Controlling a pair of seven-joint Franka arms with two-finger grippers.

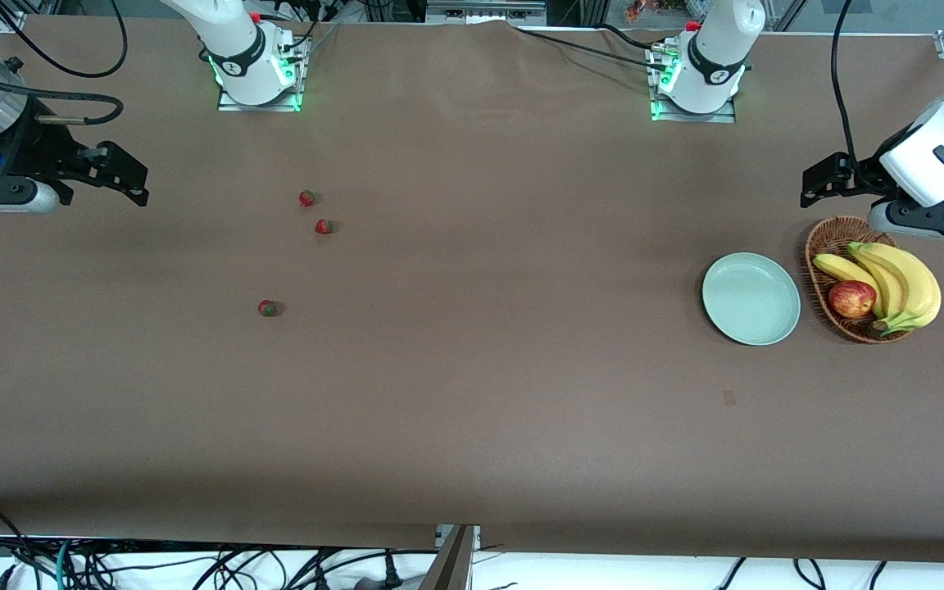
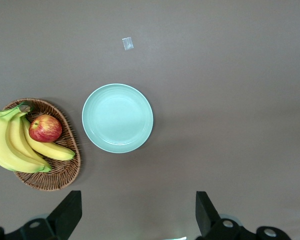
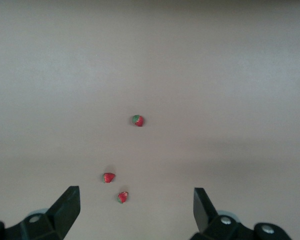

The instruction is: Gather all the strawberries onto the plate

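Three strawberries lie on the brown table toward the right arm's end: two close together [image 1: 306,197] [image 1: 324,226] and one nearer the front camera [image 1: 268,308]. The right wrist view shows the same pair [image 3: 108,177] [image 3: 122,197] and the single berry [image 3: 137,120]. The mint-green plate [image 1: 751,298] [image 2: 117,118] sits bare toward the left arm's end. My right gripper [image 1: 124,174] [image 3: 135,196] hangs open over the table at its own end, apart from the berries. My left gripper [image 1: 823,179] [image 2: 137,200] is open above bare table by the basket.
A wicker basket [image 1: 818,246] [image 2: 65,175] with bananas [image 1: 902,283] and a red apple [image 1: 851,298] stands beside the plate. A small tape mark [image 1: 728,398] [image 2: 128,43] lies nearer the front camera than the plate. Wide brown table separates berries and plate.
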